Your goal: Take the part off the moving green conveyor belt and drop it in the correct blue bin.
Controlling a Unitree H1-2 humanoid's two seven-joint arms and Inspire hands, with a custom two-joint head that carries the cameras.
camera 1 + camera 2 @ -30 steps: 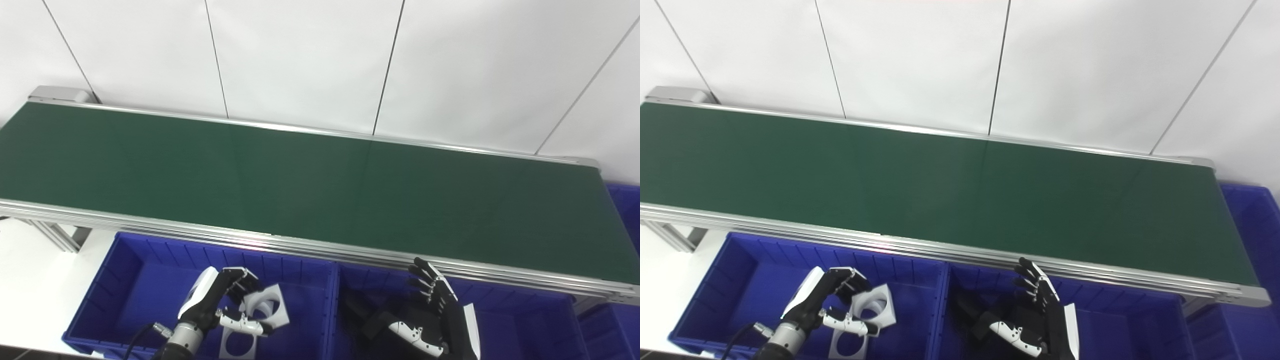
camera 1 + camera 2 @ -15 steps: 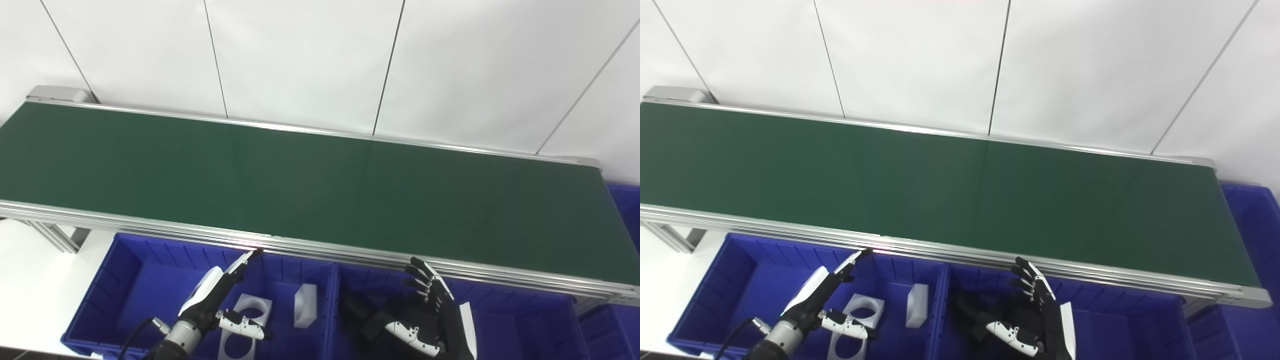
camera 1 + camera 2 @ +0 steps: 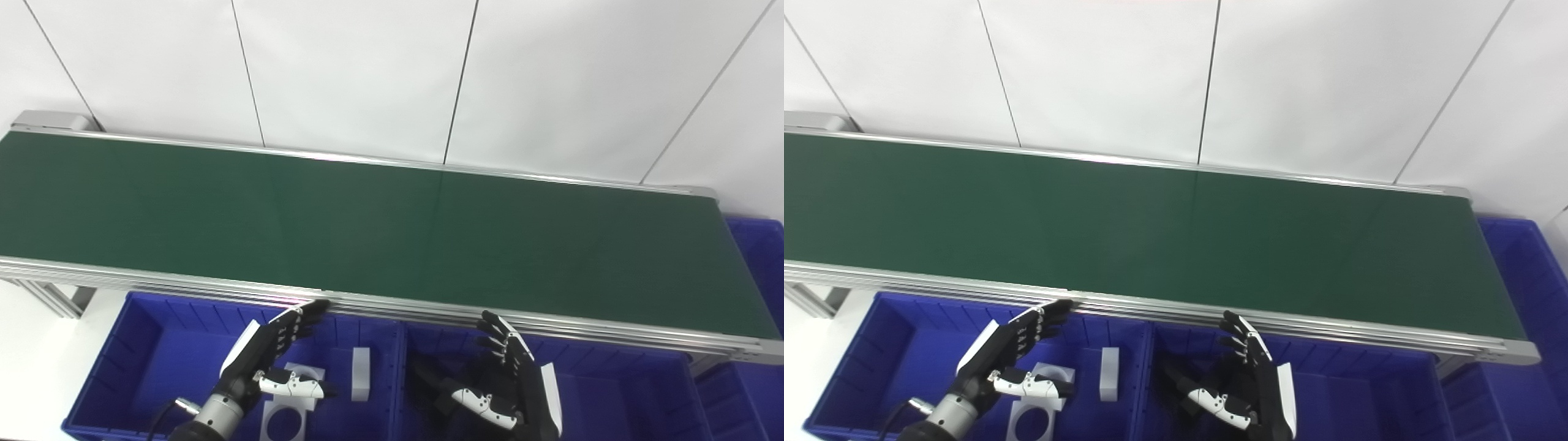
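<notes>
Left hand (image 3: 264,360): wide open, fingers stretched flat and spread, thumb out to the right; holds nothing. Hovers over the left blue bin, fingertips (image 3: 315,304) reaching up to the belt's near rail; contact with the rail cannot be told.
Right hand (image 3: 517,383): open, fingers spread and slightly curled, palm facing left; holds nothing. Sits over the middle blue bin, just short of the belt's near rail.
White part (image 3: 361,382): standing on edge on the floor of the left blue bin, close to the bin's right wall, free of both hands.
Other white pieces (image 3: 285,416): flat plates with round holes, lying in the same bin under and near the left thumb.
Left blue bin (image 3: 147,361): near side of the belt, left of centre.
Middle blue bin (image 3: 618,392): touching the left bin's right wall; dark parts (image 3: 432,383) on its floor, left of the right hand.
Far-right blue bin (image 3: 1522,275): beyond the belt's right end, partly in view.
Green conveyor belt (image 3: 392,233): runs left to right behind the bins, surface bare.
White wall panels (image 3: 367,67): behind the belt.
</notes>
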